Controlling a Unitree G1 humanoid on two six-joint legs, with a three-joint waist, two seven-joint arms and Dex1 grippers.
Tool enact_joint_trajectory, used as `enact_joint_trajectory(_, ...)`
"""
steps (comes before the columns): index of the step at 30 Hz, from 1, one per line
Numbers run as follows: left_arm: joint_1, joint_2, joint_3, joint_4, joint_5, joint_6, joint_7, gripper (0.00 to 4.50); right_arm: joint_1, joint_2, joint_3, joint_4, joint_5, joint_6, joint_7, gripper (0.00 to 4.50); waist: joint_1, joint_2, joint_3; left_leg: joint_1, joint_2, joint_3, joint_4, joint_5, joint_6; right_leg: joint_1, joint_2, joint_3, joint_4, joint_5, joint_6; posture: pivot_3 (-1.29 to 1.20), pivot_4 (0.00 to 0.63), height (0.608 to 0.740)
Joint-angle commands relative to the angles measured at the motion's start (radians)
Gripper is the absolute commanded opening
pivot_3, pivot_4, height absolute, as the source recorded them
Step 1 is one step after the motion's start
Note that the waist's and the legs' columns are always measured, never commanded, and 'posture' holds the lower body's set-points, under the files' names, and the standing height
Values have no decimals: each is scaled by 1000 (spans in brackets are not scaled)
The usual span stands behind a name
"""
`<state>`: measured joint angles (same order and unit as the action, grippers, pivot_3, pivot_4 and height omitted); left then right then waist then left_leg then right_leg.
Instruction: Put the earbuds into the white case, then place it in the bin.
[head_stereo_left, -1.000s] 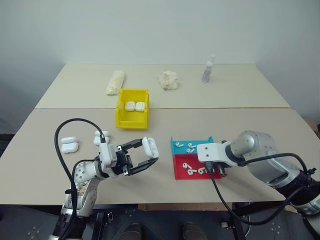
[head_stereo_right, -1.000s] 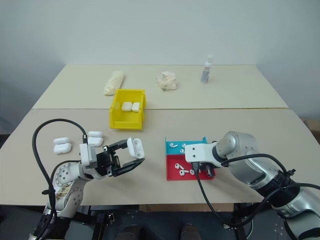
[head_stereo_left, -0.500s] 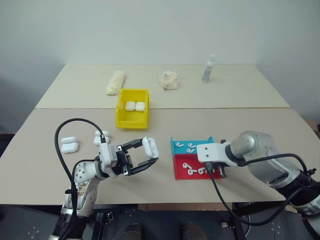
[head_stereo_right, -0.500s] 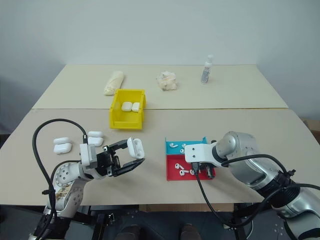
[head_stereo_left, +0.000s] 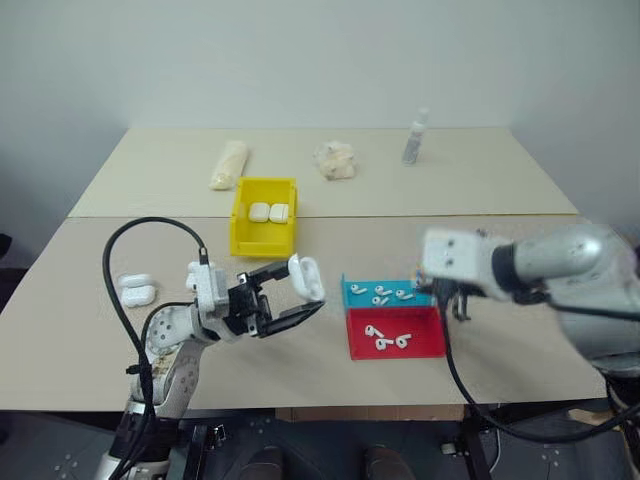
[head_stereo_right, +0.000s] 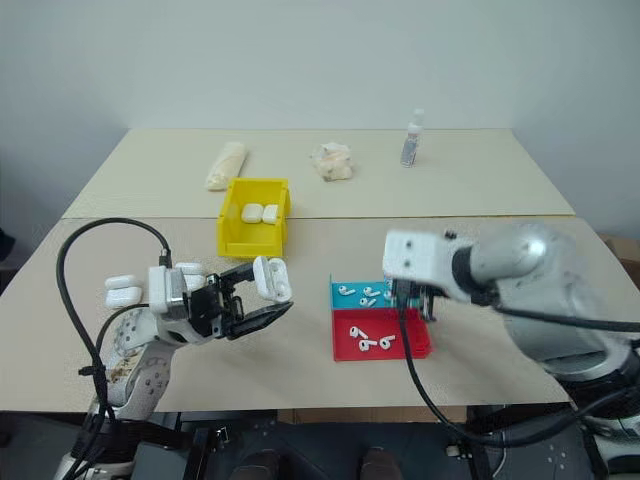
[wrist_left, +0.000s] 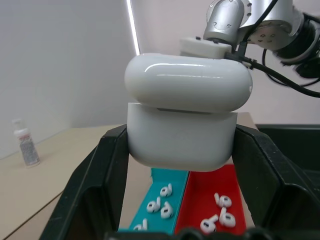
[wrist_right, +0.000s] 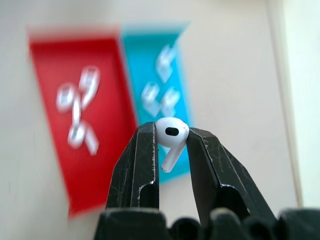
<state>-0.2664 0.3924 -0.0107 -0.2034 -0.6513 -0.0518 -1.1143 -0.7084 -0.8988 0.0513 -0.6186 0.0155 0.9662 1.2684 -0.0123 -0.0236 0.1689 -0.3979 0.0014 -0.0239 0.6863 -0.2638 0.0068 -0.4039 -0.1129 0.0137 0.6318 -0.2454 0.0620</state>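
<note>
**A:** What does the right gripper (wrist_right: 170, 150) have?

**B:** One earbud (wrist_right: 171, 136), pinched by its head between nearly closed fingertips, stem hanging free, above the teal tray (head_stereo_left: 352, 293).

**A:** And the case?

**B:** The left gripper (wrist_left: 180, 150) is clamped on the white case (wrist_left: 182, 125), lid wide open, raised near the trays. The yellow bin (head_stereo_left: 264, 240) sits beyond.

**A:** Best approach?

**B:** Probably line the stem up with a socket and lower slowly.
</note>
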Motion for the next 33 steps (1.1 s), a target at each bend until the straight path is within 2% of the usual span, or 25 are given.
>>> enact_joint_trajectory(1, -25, -2, 5, -83, -75, 74, 20, 2790, 15, 81, -237, -24, 149, -94, -52, 821, 2, 0, 0, 0, 0, 0, 0, 0, 0, 0, 0, 0, 0, 0, 0, 0, 150, 740)
enact_joint_trajectory(3, -45, -15, 7, -104, -120, 107, 25, 2790, 15, 173, -350, -24, 277, -157, -66, 821, 3, 0, 0, 0, -1, 0, 0, 0, 0, 0, 0, 0, 0, 0, 0, 0, 150, 740)
enact_joint_trajectory(6, -58, -7, 8, -141, -155, 153, 22, 2790, -1, 301, -439, -12, 464, -231, -89, 821, 0, 0, 0, 0, 0, 0, 0, 0, 0, 0, 0, 0, 0, 0, 0, 0, 150, 740)
enact_joint_trajectory(8, -63, -2, 7, -156, -164, 169, 12, 2790, -10, 361, -457, 13, 570, -262, -106, 821, -3, 0, 0, 0, 0, 0, 0, 0, 0, 0, 0, 0, 1, 0, 0, 0, 150, 740)
enact_joint_trajectory(12, -70, -19, 3, -143, -166, 167, -14, 2790, -4, 441, -410, 83, 673, -383, -93, 821, -4, 0, 0, 2, 0, 0, 0, 0, 0, 0, 0, 1, 2, 0, 0, 0, 150, 740)
enact_joint_trajectory(16, -76, -40, -10, -124, -151, 160, -37, 2790, 5, 499, -314, 159, 678, -509, -52, 821, -6, 1, 0, 3, 0, 1, 0, 0, 0, 1, 0, 1, 2, 0, 0, 0, 150, 740)
enact_joint_trajectory(21, -77, -61, -19, -112, -132, 144, -62, 2790, -6, 504, -211, 255, 653, -612, -17, 821, -5, 1, 0, 3, 0, 1, 0, 0, 0, 1, 0, 1, 2, 0, 0, 0, 150, 740)
enact_joint_trajectory(33, -67, -36, -14, -127, -112, 166, -59, 2790, 11, 498, -124, 305, 655, -725, -16, 821, -5, 1, 0, 3, 0, 0, 0, 0, 0, 1, 0, 1, 2, 0, 0, 0, 150, 740)
